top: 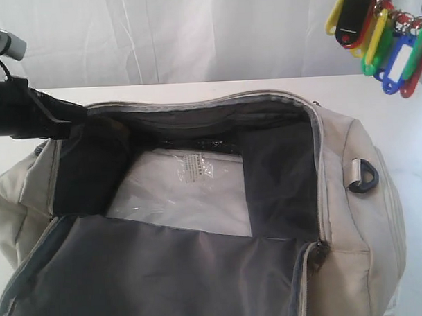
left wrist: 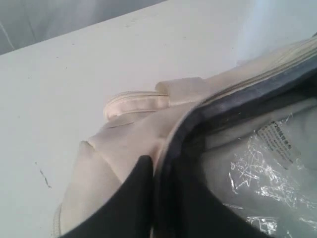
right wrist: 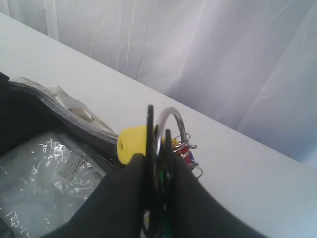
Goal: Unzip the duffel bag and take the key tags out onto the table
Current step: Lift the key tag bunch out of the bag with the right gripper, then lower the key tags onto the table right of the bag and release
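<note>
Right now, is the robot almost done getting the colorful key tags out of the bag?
Nearly. Done: the duffel bag is unzipped and gaping open. In hand: the right end effector grips the key tags, held up in the air. The left end effector sits at the bag's rim. Left: putting the tags down on the table.

Duffel bag [top: 359, 222] on the table [top: 404, 123]; key tags [top: 380, 41] aloft near its right end.

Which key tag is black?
The black tag at the upper left of the key tags in the exterior view, beside a yellow tag; others are green, blue, red or yellow.
</note>
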